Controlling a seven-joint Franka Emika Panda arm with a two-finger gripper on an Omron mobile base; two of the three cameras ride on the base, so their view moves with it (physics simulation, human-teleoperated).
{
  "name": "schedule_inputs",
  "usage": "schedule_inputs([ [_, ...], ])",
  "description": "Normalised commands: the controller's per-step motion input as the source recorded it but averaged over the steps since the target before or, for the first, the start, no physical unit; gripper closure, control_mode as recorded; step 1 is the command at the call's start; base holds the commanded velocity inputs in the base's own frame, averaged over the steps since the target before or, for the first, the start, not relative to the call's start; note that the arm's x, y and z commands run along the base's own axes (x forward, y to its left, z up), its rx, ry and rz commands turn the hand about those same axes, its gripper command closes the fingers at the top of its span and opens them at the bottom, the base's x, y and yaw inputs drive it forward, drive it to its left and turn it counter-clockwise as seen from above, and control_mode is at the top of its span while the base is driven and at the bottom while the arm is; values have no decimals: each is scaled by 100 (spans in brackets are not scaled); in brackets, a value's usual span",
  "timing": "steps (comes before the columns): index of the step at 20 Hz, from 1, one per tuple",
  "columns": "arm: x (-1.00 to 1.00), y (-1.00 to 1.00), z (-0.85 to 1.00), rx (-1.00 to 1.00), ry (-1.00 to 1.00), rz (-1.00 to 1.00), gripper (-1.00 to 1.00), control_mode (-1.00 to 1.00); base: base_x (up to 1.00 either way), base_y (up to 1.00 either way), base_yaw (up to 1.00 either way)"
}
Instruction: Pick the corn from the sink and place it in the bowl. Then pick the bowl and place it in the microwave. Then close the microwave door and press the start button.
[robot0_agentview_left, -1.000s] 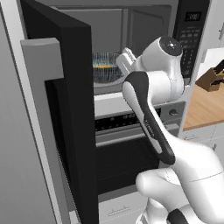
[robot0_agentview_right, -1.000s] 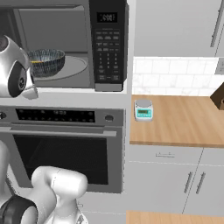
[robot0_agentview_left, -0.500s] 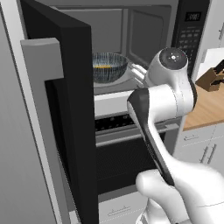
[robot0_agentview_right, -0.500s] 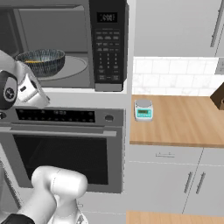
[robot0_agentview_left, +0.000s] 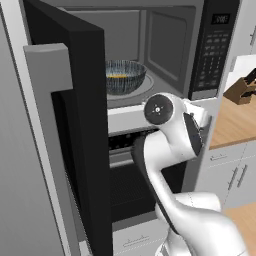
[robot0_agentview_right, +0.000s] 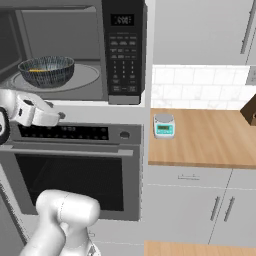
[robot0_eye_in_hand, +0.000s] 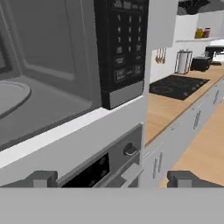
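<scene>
Left base view, corn (robot0_agentview_left: 119, 77) in bowl (robot0_agentview_left: 123, 76), inside microwave (robot0_agentview_left: 165, 47)

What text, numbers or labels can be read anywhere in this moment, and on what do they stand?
Microwave clock display: lit digits, too blurred to read.
Microwave keypad: rows of button labels, too small to read.
Oven control strip: pale markings, unreadable.
Kitchen scale on the counter: green screen, nothing legible.

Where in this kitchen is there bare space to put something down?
The wooden counter right of the oven is mostly bare: a small scale stands near its left end and a knife block at the far right, leaving the stretch between them free. Inside the microwave, the bowl takes the glass plate's left; only a patch to its right stays free.
</scene>
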Motion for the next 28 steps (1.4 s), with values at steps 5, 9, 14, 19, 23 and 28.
schedule_inputs([
  [5, -40, -3, -4, -49, -23, -5, -100, -100, 0, 0, 0],
  [9, -57, 0, -15, -41, -27, -8, -100, -100, 0, 0, 0],
  [14, -47, 5, -32, -30, -14, -4, -100, -100, 0, 0, 0],
  [19, 0, -49, -43, -24, -14, -2, -100, -100, 0, 0, 0],
  [23, -22, -10, -4, -24, -20, -7, -100, -100, 0, 0, 0],
  [28, -50, 61, -5, -17, -13, -7, -100, -100, 0, 0, 0],
])
